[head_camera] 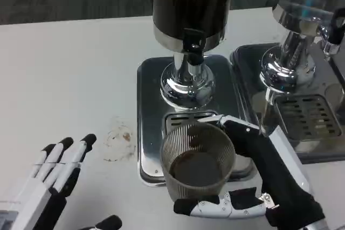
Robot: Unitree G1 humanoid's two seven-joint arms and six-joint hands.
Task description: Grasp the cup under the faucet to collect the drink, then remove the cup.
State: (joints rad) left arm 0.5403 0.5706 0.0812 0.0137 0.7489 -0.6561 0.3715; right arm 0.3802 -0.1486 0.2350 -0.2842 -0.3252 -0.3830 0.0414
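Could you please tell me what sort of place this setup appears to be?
Probably a self-service drinks station: two tall steel drink dispensers stand on metal drip trays on a white table, and a ribbed translucent cup holds dark liquid.

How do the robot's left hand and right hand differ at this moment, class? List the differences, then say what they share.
1. The right hand grips the ribbed cup; the left hand holds nothing.
2. The right hand's fingers curl around the cup; the left hand's fingers lie straight and spread.
3. The right hand is at the drip tray; the left hand is over the bare white table.

Both have white and black fingers.
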